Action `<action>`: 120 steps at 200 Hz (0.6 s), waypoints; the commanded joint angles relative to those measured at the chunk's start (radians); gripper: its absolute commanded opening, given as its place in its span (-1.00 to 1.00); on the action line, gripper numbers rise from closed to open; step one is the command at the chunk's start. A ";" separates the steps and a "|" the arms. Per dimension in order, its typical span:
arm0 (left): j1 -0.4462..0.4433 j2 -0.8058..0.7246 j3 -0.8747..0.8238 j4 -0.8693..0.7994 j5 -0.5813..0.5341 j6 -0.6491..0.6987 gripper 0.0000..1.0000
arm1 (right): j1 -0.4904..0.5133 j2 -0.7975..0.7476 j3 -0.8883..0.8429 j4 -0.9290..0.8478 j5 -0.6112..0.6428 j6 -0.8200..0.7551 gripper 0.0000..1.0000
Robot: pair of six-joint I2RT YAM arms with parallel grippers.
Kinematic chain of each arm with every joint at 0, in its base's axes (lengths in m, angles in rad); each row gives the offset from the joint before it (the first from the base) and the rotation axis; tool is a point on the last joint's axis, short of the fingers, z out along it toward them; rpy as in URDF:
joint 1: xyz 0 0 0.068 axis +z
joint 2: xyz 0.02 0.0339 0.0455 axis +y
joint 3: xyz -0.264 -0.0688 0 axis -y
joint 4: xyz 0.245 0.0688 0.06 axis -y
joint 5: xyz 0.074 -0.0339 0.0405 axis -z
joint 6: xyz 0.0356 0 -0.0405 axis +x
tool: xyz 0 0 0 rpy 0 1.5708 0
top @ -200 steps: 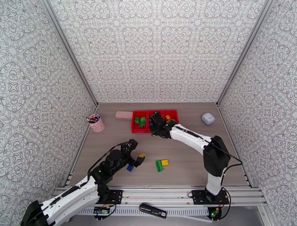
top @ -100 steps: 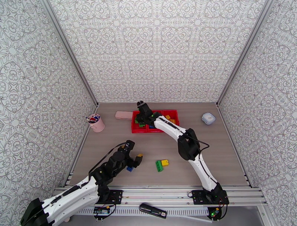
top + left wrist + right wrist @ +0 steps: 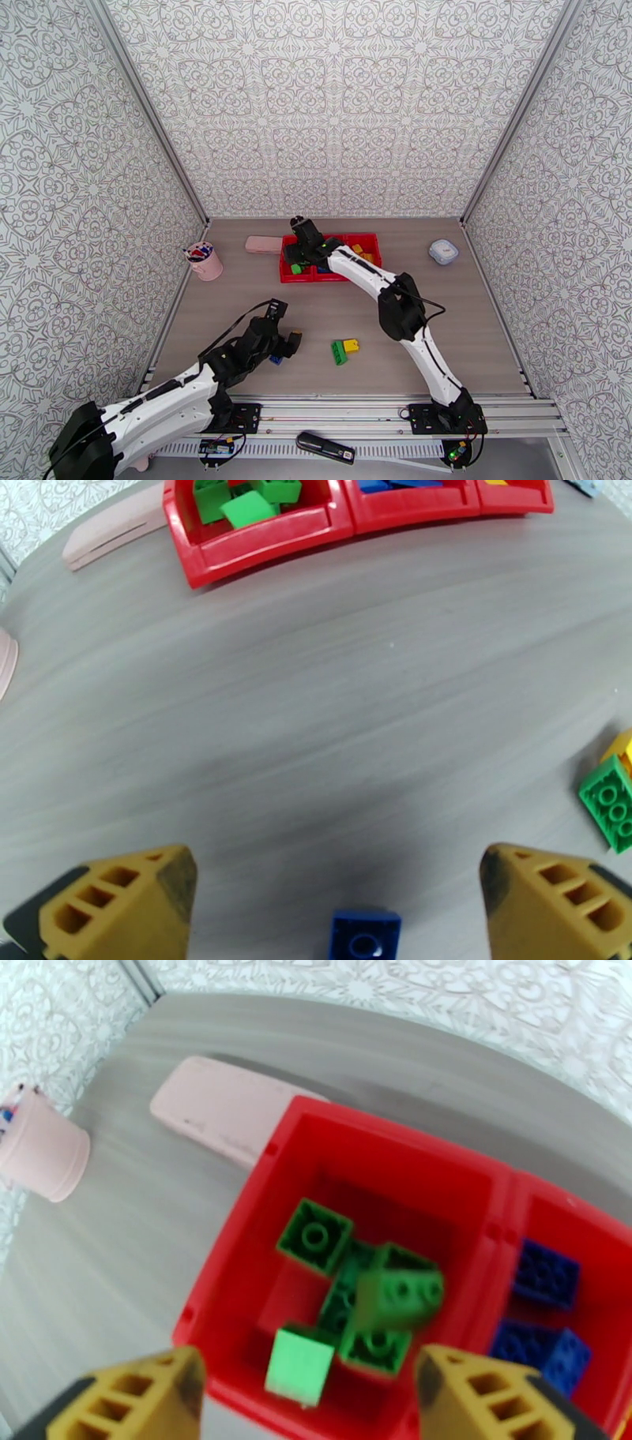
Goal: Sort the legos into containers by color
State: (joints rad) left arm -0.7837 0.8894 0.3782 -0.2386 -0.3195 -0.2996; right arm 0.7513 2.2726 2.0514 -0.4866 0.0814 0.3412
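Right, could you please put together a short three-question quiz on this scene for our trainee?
1. True or false: the right gripper is open above the bin holding green bricks.
2. Between the fingers of the left gripper lies a small brick coloured: A yellow, B blue, C green.
3. Fill in: the loose green brick sits right beside a ____ one.
Key: 1 true; 2 B; 3 the yellow brick.

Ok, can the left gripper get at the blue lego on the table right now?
Probably yes: the left gripper is open right over the blue lego, which sits between its fingers with no other piece crowding it.
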 commanded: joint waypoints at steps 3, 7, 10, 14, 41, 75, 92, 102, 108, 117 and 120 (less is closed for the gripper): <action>0.016 0.050 0.094 -0.126 -0.022 -0.094 0.99 | -0.004 -0.201 -0.212 0.150 0.004 0.011 0.55; 0.028 0.060 0.111 -0.143 -0.022 -0.113 0.99 | -0.004 -0.232 -0.258 0.168 0.009 0.013 0.56; 0.036 0.071 0.124 -0.156 -0.021 -0.123 0.99 | -0.004 -0.251 -0.290 0.180 0.012 0.015 0.56; 0.051 0.082 0.149 -0.175 -0.017 -0.134 0.99 | -0.004 -0.279 -0.330 0.194 0.017 0.014 0.57; 0.105 0.144 0.296 -0.343 0.044 -0.124 0.99 | -0.005 -0.431 -0.548 0.234 0.067 0.031 0.59; 0.089 0.174 0.414 -0.544 0.080 -0.063 0.99 | -0.006 -0.534 -0.692 0.234 0.008 0.054 0.66; 0.081 0.178 0.467 -0.653 0.086 -0.089 0.99 | -0.006 -0.575 -0.748 0.229 0.004 0.065 0.69; 0.078 0.183 0.487 -0.701 0.110 -0.106 0.99 | -0.006 -0.595 -0.778 0.232 -0.001 0.080 0.70; 0.076 0.184 0.493 -0.720 0.127 -0.122 0.99 | -0.006 -0.604 -0.791 0.232 -0.012 0.087 0.71; 0.071 0.186 0.493 -0.734 0.152 -0.148 0.99 | -0.006 -0.615 -0.805 0.230 -0.032 0.094 0.72; 0.071 0.187 0.488 -0.735 0.161 -0.155 0.99 | -0.006 -0.617 -0.811 0.229 -0.040 0.095 0.73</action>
State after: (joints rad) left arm -0.7002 1.0660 0.8391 -0.8104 -0.2359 -0.3969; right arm 0.7506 1.7145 1.2835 -0.2695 0.0906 0.3973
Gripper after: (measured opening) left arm 0.996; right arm 0.857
